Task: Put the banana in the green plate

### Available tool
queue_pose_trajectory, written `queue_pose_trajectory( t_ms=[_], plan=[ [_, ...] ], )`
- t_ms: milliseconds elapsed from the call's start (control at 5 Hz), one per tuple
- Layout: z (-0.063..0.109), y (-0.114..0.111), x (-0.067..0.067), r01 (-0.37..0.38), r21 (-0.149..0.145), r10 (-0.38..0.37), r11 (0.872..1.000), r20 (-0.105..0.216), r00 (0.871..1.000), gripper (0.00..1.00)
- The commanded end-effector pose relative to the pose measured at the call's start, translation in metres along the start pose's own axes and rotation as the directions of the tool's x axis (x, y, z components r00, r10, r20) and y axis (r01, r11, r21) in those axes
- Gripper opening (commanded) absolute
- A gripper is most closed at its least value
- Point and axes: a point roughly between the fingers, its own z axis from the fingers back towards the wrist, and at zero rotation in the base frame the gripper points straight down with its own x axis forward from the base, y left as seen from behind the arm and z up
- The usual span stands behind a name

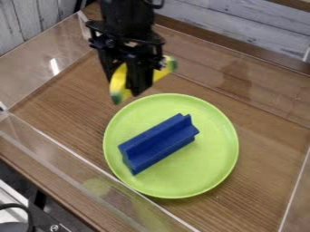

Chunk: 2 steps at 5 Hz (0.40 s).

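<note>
While the fingers clamp tight on the banana, it hangs above the green plate at its far rim; aim for bare green beside the blue block, then lower before letting go.
</note>
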Motion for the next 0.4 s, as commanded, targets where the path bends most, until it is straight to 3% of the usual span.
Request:
queue_pose_trajectory(
  t_ms=[0, 200],
  plan=[
    [0.002, -0.015, -0.005, 0.003, 0.008, -0.003, 1.000, 0.013, 1.000, 0.00],
    [-0.004, -0.032, -0.007, 0.010, 0.009, -0.010, 1.000, 0.006, 1.000, 0.00]
  ],
)
